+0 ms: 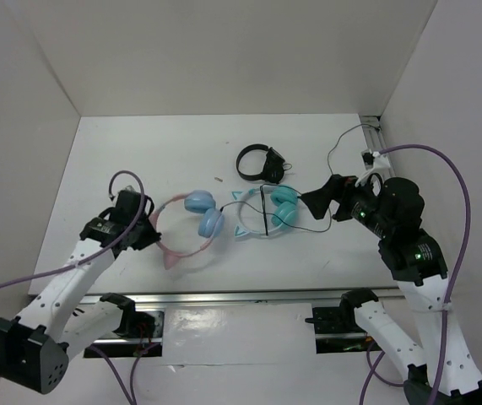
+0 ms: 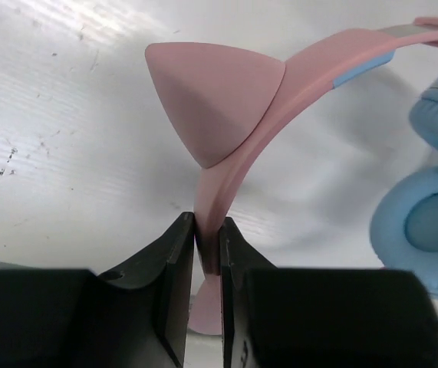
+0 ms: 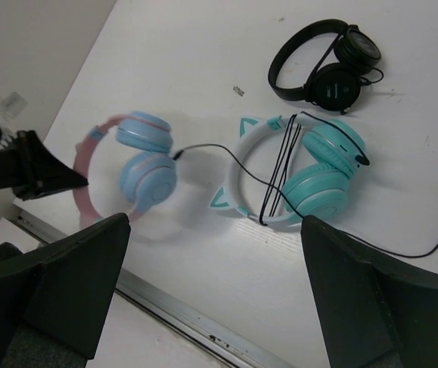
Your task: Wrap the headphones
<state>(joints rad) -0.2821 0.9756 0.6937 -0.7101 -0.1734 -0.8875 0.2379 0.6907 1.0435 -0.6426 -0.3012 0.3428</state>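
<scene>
The headphones (image 1: 192, 226) lie left of centre: pink cat-eared headband, two light blue ear cups (image 1: 206, 213). My left gripper (image 1: 149, 229) is shut on the pink headband (image 2: 280, 92) just below a cat ear, the band pinched between its fingertips (image 2: 207, 245). The blue cups (image 2: 426, 230) are at that view's right edge. A thin black cable (image 3: 203, 147) runs from a blue cup to the right across the teal headphones. My right gripper (image 1: 312, 200) is open and empty, hovering right of the teal headphones; its view (image 3: 219, 291) shows the pink headphones (image 3: 138, 161).
White-and-teal cat-ear headphones (image 1: 264, 211) with a cable wound round the headband lie in the middle. Smaller black headphones (image 1: 260, 162) lie behind them. A small scrap (image 1: 218, 179) lies nearby. A metal rail (image 1: 241, 295) runs along the front edge. White walls enclose three sides.
</scene>
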